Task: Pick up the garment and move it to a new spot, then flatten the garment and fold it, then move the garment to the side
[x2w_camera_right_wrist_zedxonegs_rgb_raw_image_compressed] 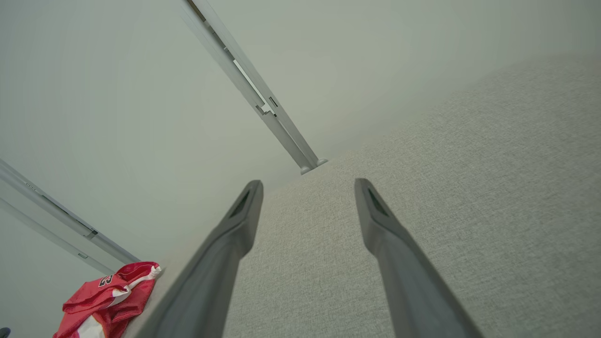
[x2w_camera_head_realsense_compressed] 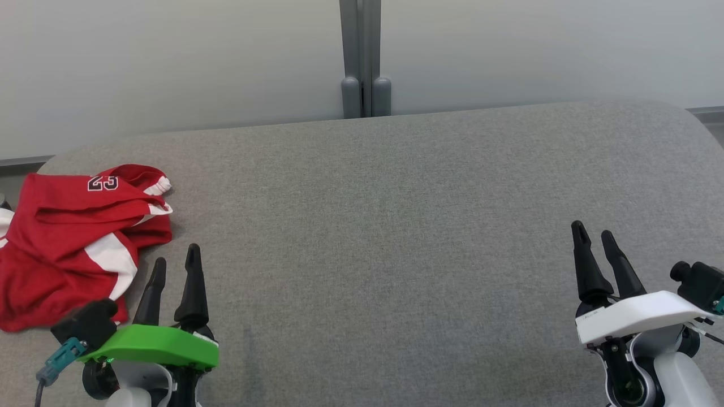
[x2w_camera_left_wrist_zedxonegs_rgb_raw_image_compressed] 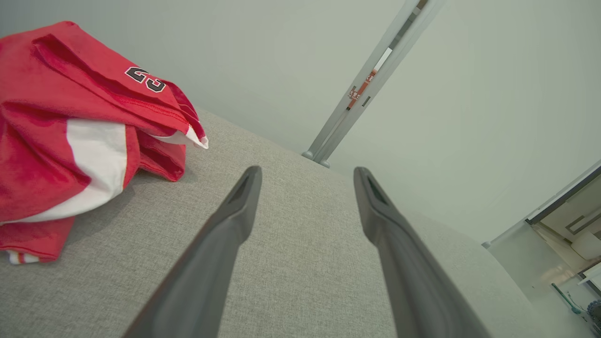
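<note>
Red garment [x2w_camera_head_realsense_compressed: 73, 243] lies crumpled at the table's [x2w_camera_head_realsense_compressed: 396, 226] left edge, just left of the left end effector [x2w_camera_head_realsense_compressed: 176, 255]. Both are released and empty. The right end effector [x2w_camera_head_realsense_compressed: 592, 230] sits well apart, so the left arm is nearer.

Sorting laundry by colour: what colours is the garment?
The garment is red with white panels; left wrist view shows it best.

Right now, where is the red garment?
The garment lies crumpled at the left edge of the grey surface in the head view, beside the left gripper.
</note>
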Controlling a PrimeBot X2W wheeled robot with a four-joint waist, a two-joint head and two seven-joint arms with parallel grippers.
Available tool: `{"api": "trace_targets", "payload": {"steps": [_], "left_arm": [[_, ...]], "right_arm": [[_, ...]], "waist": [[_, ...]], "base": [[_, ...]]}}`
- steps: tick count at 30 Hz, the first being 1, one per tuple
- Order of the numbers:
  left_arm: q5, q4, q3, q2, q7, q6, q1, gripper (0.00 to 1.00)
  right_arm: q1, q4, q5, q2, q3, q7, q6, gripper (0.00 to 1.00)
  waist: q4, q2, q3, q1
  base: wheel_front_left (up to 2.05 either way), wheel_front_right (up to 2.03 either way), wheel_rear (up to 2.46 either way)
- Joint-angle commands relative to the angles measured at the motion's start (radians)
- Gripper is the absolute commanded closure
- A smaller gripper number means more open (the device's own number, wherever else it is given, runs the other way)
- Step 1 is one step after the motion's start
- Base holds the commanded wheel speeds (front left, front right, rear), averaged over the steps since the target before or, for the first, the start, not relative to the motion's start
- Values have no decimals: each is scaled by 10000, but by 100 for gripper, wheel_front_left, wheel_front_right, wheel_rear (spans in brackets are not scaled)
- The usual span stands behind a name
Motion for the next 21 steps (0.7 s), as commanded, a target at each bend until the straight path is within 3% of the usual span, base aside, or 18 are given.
{"api": "trace_targets", "payload": {"steps": [1, 21], "left_arm": [[326, -62, -49, 114, -105, 35, -297, 0], [2262, 387, -287, 224, -705, 138, -377, 0]], "right_arm": [[-47, -155, -302, -108, 77, -128, 67, 0], [147, -80, -2157, -226, 450, -733, 66, 0]], "waist": [[-1, 0, -2, -1], [13, 0, -59, -1]], "base": [[0, 0, 0], [0, 0, 0]]}}
